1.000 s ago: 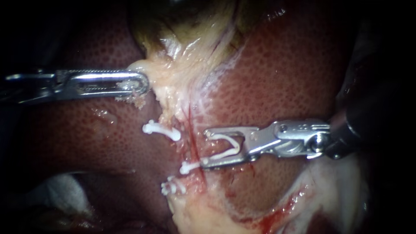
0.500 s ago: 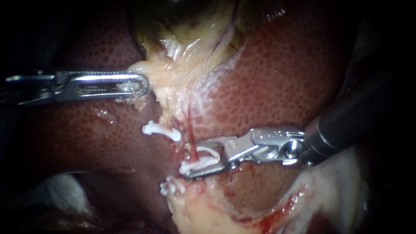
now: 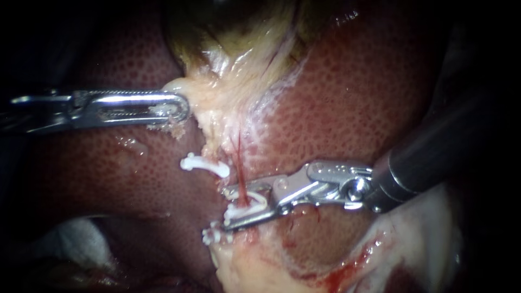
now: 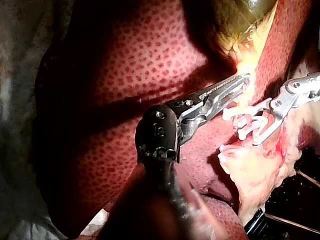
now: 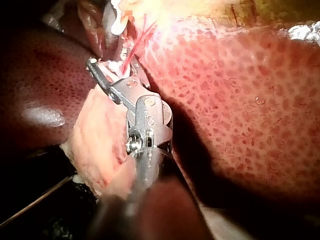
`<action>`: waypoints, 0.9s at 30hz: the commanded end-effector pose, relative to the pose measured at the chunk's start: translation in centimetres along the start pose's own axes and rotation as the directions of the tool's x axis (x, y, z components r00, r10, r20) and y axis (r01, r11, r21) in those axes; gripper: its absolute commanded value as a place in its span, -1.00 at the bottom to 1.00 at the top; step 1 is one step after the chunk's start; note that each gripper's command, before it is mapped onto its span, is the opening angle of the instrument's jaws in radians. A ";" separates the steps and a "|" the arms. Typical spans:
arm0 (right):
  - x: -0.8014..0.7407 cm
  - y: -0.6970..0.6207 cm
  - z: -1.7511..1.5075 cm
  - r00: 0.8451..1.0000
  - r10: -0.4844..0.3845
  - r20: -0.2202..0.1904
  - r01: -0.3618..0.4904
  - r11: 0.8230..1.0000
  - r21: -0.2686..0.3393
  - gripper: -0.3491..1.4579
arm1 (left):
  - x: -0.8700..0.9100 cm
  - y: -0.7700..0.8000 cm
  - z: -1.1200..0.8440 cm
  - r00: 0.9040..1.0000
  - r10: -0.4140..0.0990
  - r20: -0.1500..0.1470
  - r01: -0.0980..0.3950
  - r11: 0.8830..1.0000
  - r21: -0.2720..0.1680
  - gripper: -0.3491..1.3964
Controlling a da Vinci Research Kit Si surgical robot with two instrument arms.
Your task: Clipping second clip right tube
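A thin red tube [image 3: 237, 163] runs down the pale strand between the liver lobes. My right instrument [image 3: 239, 205] reaches across it, with its jaws on either side of the tube and still open around a white clip [image 3: 254, 204] that straddles it. In the right wrist view the same jaws [image 5: 105, 67] lie over the red tube [image 5: 132, 54]. Two other white clips sit to the left, one above [image 3: 203, 165] and one below [image 3: 216, 234]. My left instrument [image 3: 179, 107] is shut on pale tissue [image 3: 209, 95] under the gallbladder [image 3: 239, 32]. It also appears in the left wrist view [image 4: 239, 81].
Dark red liver [image 3: 347, 108] surrounds the strand on both sides. Pale fatty tissue with a little blood [image 3: 271, 266] lies below the jaws. White gauze [image 3: 70, 239] shows at the lower left. My right instrument's shaft [image 3: 429, 157] crosses the right side.
My right instrument has moved left, carrying the clip from beside the red tube to astride it. Its jaws have narrowed. The left instrument has stayed in place.
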 end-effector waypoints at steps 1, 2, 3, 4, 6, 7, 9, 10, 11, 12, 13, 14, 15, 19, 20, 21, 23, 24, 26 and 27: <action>-0.01 0.01 -0.02 1.000 0.006 0.001 -0.006 1.000 0.000 -0.30 | 0.00 0.00 0.00 1.000 0.000 0.000 0.000 1.000 0.000 -1.00; -0.01 0.02 -0.03 1.000 0.006 0.001 -0.006 1.000 0.000 -0.34 | 0.00 0.00 0.00 1.000 0.000 0.000 0.000 1.000 0.000 -1.00; -0.02 0.02 -0.04 1.000 0.011 0.001 -0.011 1.000 0.001 -0.42 | 0.00 0.00 0.00 1.000 0.000 0.000 0.000 1.000 0.001 -1.00; -0.03 0.03 -0.06 1.000 0.011 0.000 -0.011 1.000 -0.002 -0.55 | 0.00 0.00 0.01 1.000 0.001 0.000 -0.001 1.000 0.001 -1.00; -0.03 0.03 -0.07 1.000 0.023 -0.003 -0.023 1.000 -0.012 -0.70 | -0.01 -0.01 0.01 1.000 0.001 0.000 -0.001 1.000 0.001 -1.00; -0.04 0.03 -0.08 1.000 0.023 -0.003 -0.023 1.000 -0.012 -0.79 | -0.01 -0.01 0.02 1.000 0.001 0.000 -0.001 1.000 0.001 -1.00; -0.04 0.03 -0.09 0.999 0.046 -0.003 -0.046 0.999 -0.011 -0.98 | -0.02 -0.02 0.02 1.000 0.002 -0.001 -0.002 1.000 0.001 -1.00; -0.05 0.03 -0.09 0.998 0.058 -0.007 -0.058 0.998 -0.010 -1.00 | -0.02 -0.02 0.02 1.000 0.002 -0.001 -0.002 1.000 0.001 -1.00; -0.05 0.03 -0.10 0.998 0.069 -0.007 -0.069 0.998 -0.009 -1.00 | -0.02 -0.02 0.02 1.000 0.002 -0.001 -0.002 1.000 0.001 -1.00; -0.05 0.03 -0.10 0.997 0.075 -0.004 -0.075 0.997 -0.010 -1.00 | -0.02 -0.02 0.02 1.000 0.002 -0.001 -0.002 1.000 0.001 -1.00; -0.05 0.03 -0.10 0.997 0.081 0.001 -0.081 0.997 -0.012 -1.00 | -0.02 -0.02 0.02 1.000 0.002 -0.001 -0.002 1.000 0.001 -1.00; -0.05 0.04 -0.11 0.995 0.099 0.003 -0.099 0.995 -0.013 -1.00 | -0.02 -0.02 0.02 1.000 0.002 -0.001 -0.002 1.000 0.001 -1.00; -0.06 0.04 -0.11 0.994 0.111 0.006 -0.111 0.994 -0.014 -1.00 | -0.02 -0.02 0.02 1.000 0.002 -0.001 -0.002 1.000 0.001 -1.00; -0.06 0.02 -0.12 0.991 0.129 0.025 -0.129 0.991 -0.020 -1.00 | -0.02 -0.02 0.02 1.000 0.002 -0.001 -0.002 1.000 0.001 -1.00; -0.06 0.02 -0.12 0.991 0.130 0.030 -0.129 0.991 -0.022 -1.00 | -0.02 -0.02 0.02 1.000 0.002 -0.001 -0.002 1.000 0.001 -1.00; -0.06 0.01 -0.12 0.991 0.130 0.036 -0.129 0.991 -0.024 -1.00 | -0.02 -0.02 0.02 1.000 0.002 -0.001 -0.002 1.000 0.001 -1.00; -0.06 0.00 -0.12 0.991 0.130 0.042 -0.129 0.991 -0.026 -1.00 | -0.02 -0.02 0.02 1.000 0.002 -0.001 -0.002 1.000 0.001 -1.00; -0.06 0.00 -0.12 0.991 0.130 0.045 -0.129 0.991 -0.027 -1.00 | -0.02 -0.02 0.03 1.000 0.002 -0.001 -0.002 1.000 0.001 -1.00; -0.07 0.00 -0.13 0.991 0.130 0.045 -0.129 0.991 -0.027 -1.00 | -0.02 -0.02 0.03 1.000 0.002 -0.001 -0.002 1.000 0.001 -1.00; -0.07 0.00 -0.13 0.990 0.130 0.048 -0.129 0.991 -0.028 -1.00 | -0.02 -0.02 0.03 1.000 0.002 -0.001 -0.002 1.000 0.001 -1.00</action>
